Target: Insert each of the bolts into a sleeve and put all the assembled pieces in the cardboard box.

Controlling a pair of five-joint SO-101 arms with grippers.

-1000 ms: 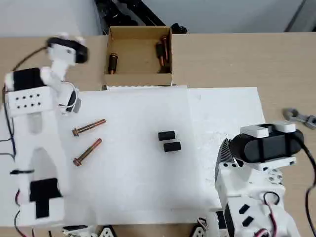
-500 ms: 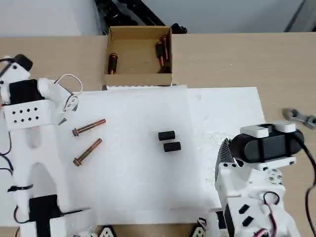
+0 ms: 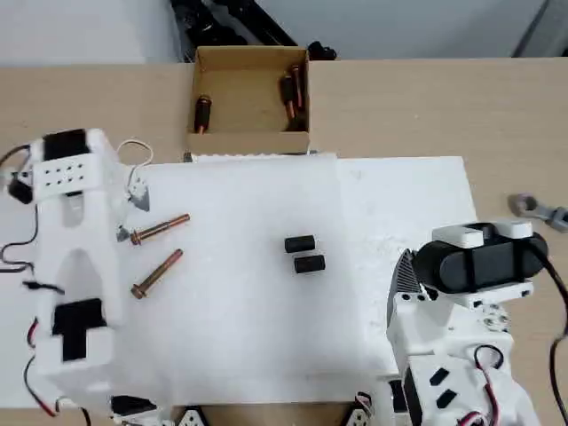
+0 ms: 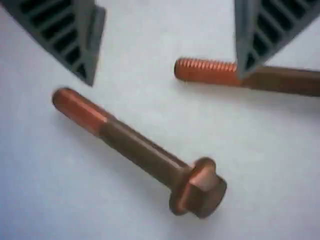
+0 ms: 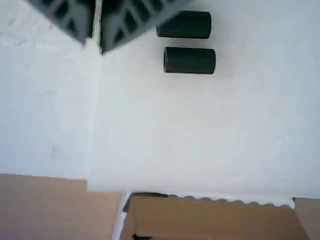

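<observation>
The left gripper hangs over the white foam sheet, right by the head of one long copper-coloured hex bolt. A second copper bolt lies just beside it, nearer the arm's base. From the left wrist, its grey ribbed fingers stand wide apart with nothing between them. One tip sits over the threaded end of a bolt, and the other bolt lies free on the foam, its flanged head plain to see.

In the middle of the sheet two short black cylindrical sleeves lie side by side, close but apart, and both are without bolts. The right gripper sits near its base at the sheet's right edge. In its wrist view the fingers are pressed together on nothing, just beside the sleeves.

At the far edge of the sheet stands the open cardboard box. Assembled pieces are in it, one by the left wall and others by the right. A metal wrench rests on the wooden table, well off to the right.
</observation>
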